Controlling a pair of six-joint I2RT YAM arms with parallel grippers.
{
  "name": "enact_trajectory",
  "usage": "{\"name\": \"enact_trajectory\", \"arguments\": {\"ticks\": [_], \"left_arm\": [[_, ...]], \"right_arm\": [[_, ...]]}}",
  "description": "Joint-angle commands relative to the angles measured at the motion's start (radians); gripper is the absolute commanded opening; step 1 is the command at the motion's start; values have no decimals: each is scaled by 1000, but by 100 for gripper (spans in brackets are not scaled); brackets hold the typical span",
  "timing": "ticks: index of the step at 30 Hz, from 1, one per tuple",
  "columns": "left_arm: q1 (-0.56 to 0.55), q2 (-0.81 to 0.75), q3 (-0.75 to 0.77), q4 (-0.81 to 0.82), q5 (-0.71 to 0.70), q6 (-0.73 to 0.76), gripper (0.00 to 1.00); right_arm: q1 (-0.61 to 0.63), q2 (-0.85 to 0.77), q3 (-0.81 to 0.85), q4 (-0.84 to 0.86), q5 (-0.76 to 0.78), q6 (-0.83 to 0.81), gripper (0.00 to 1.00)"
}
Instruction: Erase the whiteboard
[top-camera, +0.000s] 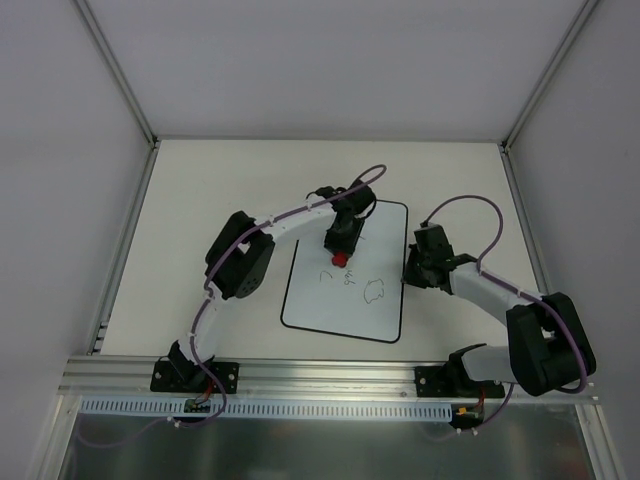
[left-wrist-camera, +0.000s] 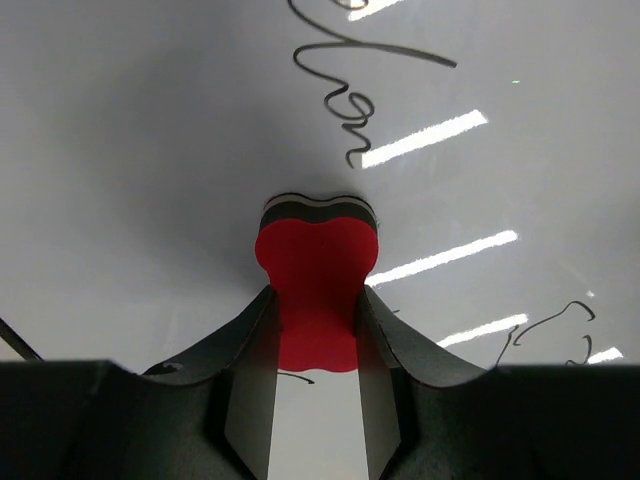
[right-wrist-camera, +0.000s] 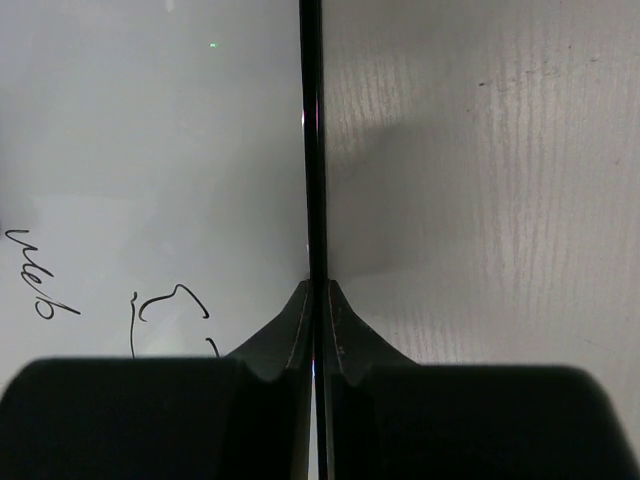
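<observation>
Grippers: left gripper (left-wrist-camera: 315, 325), bottom centre of its wrist view, closed on the waist of a red bone-shaped eraser (left-wrist-camera: 318, 262) whose pad rests on the whiteboard (left-wrist-camera: 150, 150); right gripper (right-wrist-camera: 315, 300) pinched together on the board's black right edge. Whiteboard: centre of overhead view, flat on pale table (top-camera: 200, 190). Dark scribbles (left-wrist-camera: 345, 105) beyond the eraser, upper frame.

From high above the near edge we look down on the whole table (top-camera: 200, 200). Both wrist cameras look closely at the whiteboard (top-camera: 320, 305), which all views share.
</observation>
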Motion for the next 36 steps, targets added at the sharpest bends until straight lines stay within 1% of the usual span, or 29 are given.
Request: {"name": "enact_trajectory", "arguments": {"ticks": [1, 3, 4, 6, 10, 11, 14, 16, 18, 20, 21, 22, 24, 25, 27, 30, 31, 34, 36], "left_arm": [[8, -27, -201, -121, -62, -72, 0], [16, -82, -262, -98, -79, -81, 0], [17, -109, -317, -92, -79, -89, 0], [17, -133, -370, -66, -73, -93, 0], [16, -206, -531, -11, -62, -130, 0], [14, -241, -554, -1, -65, -136, 0], [5, -283, -625, 31, -76, -164, 0], [-4, -285, -628, 37, -65, -182, 0], [-48, -263, -605, 42, -48, -196, 0], [-91, -224, -533, 40, -38, -201, 0], [-129, -208, -505, 40, -21, -213, 0], [-147, -191, -441, 40, -2, -217, 0], [-186, -139, -386, 40, 28, -228, 0], [-197, -112, -335, 40, 28, -227, 0], [-208, -99, -307, 39, 51, -230, 0], [-202, -117, -332, 39, 38, -242, 0], [-182, -130, -379, 39, -3, -254, 0], [-130, -177, -485, 40, -30, -273, 0], [-67, -208, -523, 40, -54, -271, 0]], "right_arm": [[5, 32, 6, -19, -5, 0, 1], [7, 32, 6, -19, -3, 2, 0], [7, 32, 6, -21, -2, 5, 0], [7, 33, 6, -21, -2, 9, 0], [7, 39, 12, -16, -5, 11, 0], [5, 41, 12, -15, -6, 11, 0], [5, 49, 17, -2, -14, 11, 0], [7, 53, 19, 2, -13, 11, 0], [8, 61, 22, 10, -23, 11, 0], [10, 69, 23, 22, -32, 18, 0], [14, 73, 23, 22, -39, 26, 0], [16, 82, 23, 27, -40, 29, 0], [22, 90, 26, 30, -42, 35, 0], [22, 96, 25, 33, -42, 38, 0], [27, 98, 22, 38, -42, 43, 0], [28, 98, 16, 42, -42, 55, 0], [28, 95, 14, 44, -43, 58, 0], [28, 87, 3, 50, -40, 66, 0], [28, 82, 0, 58, -39, 71, 0]]}}
